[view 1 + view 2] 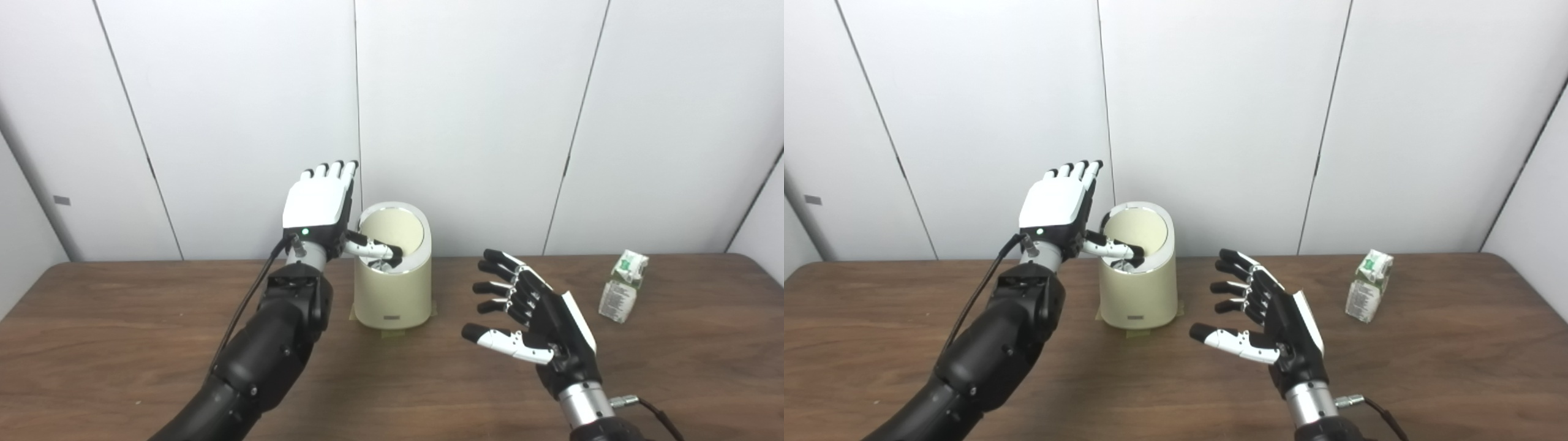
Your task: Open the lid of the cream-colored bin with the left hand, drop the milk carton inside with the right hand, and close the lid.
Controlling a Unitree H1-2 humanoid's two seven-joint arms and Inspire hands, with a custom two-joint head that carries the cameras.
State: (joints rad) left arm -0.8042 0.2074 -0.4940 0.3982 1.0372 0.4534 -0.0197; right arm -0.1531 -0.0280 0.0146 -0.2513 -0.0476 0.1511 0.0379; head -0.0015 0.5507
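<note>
The cream-colored bin [392, 294] stands at the middle back of the brown table [122, 318]. Its round lid [395, 228] sits slanted in a silver ring. My left hand [315, 205] is just left of the bin, fingers straight up and close together, holding nothing. Its thumb [370, 248] reaches across the lid's lower front edge, where a small dark gap shows. My right hand [533, 318] is open and empty above the table, right of the bin. The milk carton [623, 286], white with green print, stands alone on the table far right, well beyond the right hand.
White wall panels [465, 110] rise right behind the table's back edge. A patch of tan tape [392, 334] shows under the bin's base. A black cable [245, 306] hangs along my left forearm.
</note>
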